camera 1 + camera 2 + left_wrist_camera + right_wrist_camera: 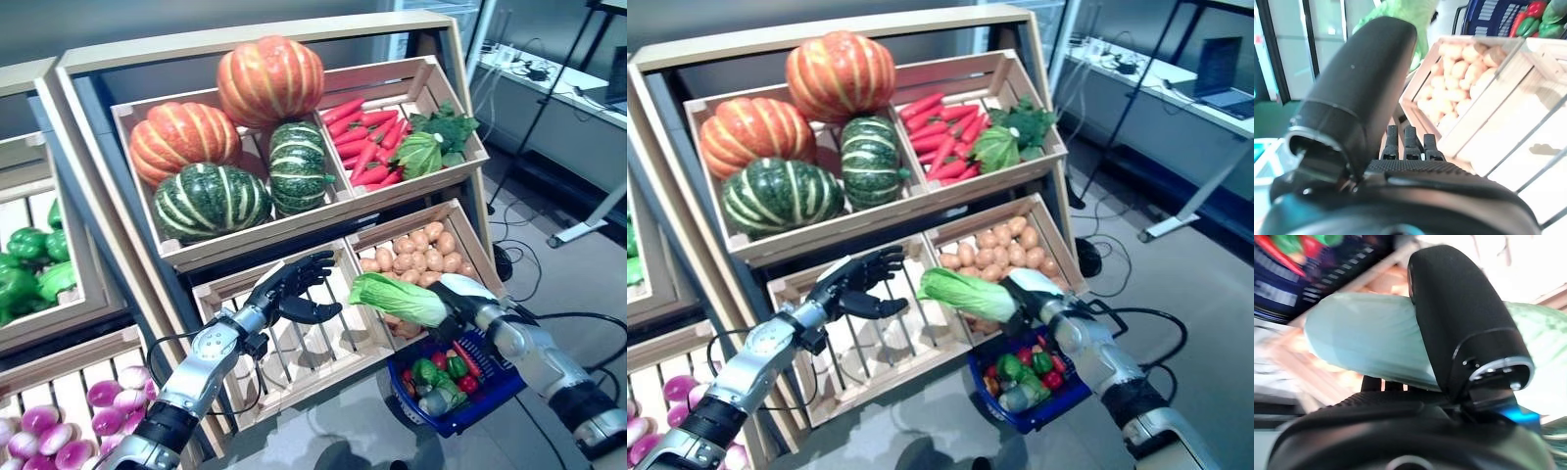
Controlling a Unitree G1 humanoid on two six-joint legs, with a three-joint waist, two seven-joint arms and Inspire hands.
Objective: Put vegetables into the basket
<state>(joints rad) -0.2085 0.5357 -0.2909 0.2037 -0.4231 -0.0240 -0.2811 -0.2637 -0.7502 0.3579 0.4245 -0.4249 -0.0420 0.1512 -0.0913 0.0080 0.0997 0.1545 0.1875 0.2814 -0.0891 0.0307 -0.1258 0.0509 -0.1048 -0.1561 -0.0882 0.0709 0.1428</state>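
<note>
- Grey floor (pixel 578 294) lay beneath a slanted wooden produce stand (pixel 255 59) holding four crates.
- Nearest, a blue basket (pixel 490 392) hung below the right arm, already holding several red and green vegetables (pixel 436 377), too jumbled to count.
- Just above the basket, the right hand (pixel 460 311) had its thumb and fingers curled round one pale green cabbage (pixel 397 297), leafy end pointing left.
- The left hand (pixel 294 286) hovered over an empty slatted crate (pixel 294 352), fingers loosely spread, holding nothing.
- Beside it, one crate held many potatoes (pixel 421 255).
- Farther up sat four pumpkins: two orange (pixel 269 78), two striped green (pixel 211 201).
- The last crate held a pile of red carrots (pixel 367 137) and leafy greens (pixel 431 137).
</note>
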